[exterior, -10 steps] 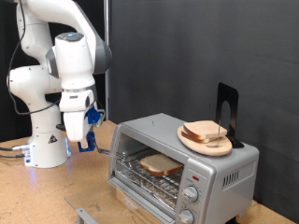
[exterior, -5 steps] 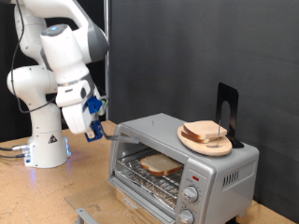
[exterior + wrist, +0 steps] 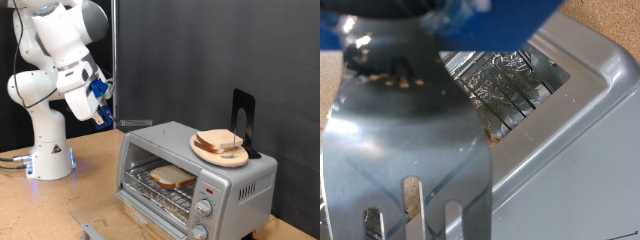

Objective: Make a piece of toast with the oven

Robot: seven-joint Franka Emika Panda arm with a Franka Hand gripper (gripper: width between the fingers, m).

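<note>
The piece of toast point(image 3: 172, 177) lies on the wire rack inside the silver oven point(image 3: 250, 185), whose front stands open. My gripper point(image 3: 104, 108) hangs in the air above and to the exterior view's left of the oven, shut on a metal spatula point(image 3: 132, 123) whose blade points towards the oven's top corner. In the wrist view the blue gripper point(image 3: 440, 18) clamps the slotted, crumb-speckled spatula point(image 3: 410, 150), with the oven point(image 3: 585, 140) and its foil-lined inside behind the blade. The toast is hidden in the wrist view.
A round wooden plate point(image 3: 238, 158) with stacked bread slices point(image 3: 218, 141) sits on the oven's top, beside a black stand point(image 3: 241, 112). The arm's white base point(image 3: 45, 150) stands at the exterior view's left. The metal handle of the oven's open glass door shows at the bottom.
The arm has risen and swung up and away from the oven's front, carrying the spatula from low beside the oven to above its top corner. The toast has stayed on the rack.
</note>
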